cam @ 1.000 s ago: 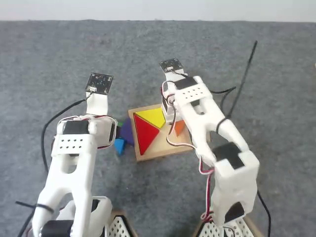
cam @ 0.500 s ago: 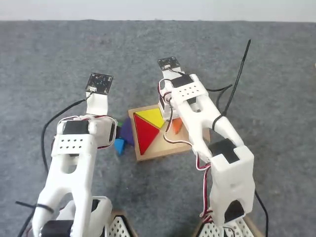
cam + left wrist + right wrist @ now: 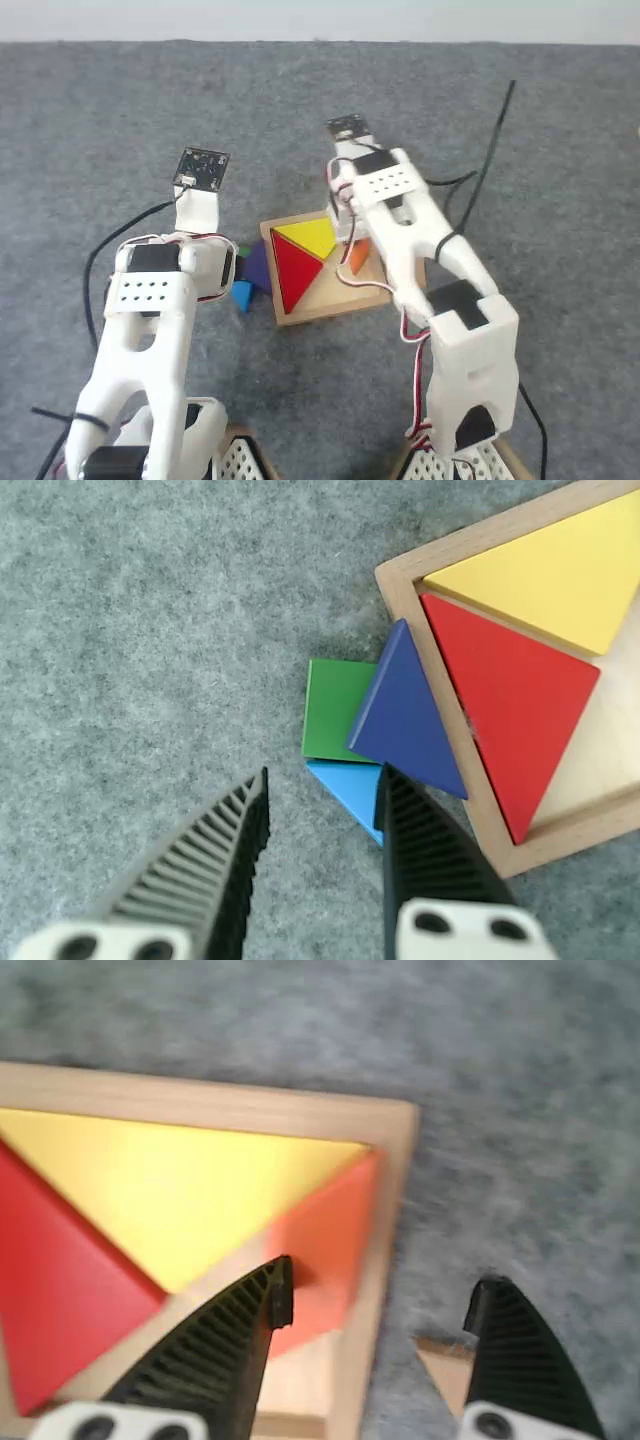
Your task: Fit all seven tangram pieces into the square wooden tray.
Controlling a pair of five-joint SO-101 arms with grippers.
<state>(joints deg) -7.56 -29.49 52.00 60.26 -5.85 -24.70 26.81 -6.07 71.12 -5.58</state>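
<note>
Two open, empty tools: left tool unmoved, right tool nudged sideways above tray.

Wooden tray, matt painted pieces, rough grey carpet

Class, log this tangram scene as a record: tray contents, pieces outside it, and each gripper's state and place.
Tray: holds yellow triangle, red triangle, orange parallelogram
Outside: dark blue triangle against the rim, green square, light blue triangle
Left gripper: open, by the light blue triangle
Right gripper: open, above the orange parallelogram
</note>
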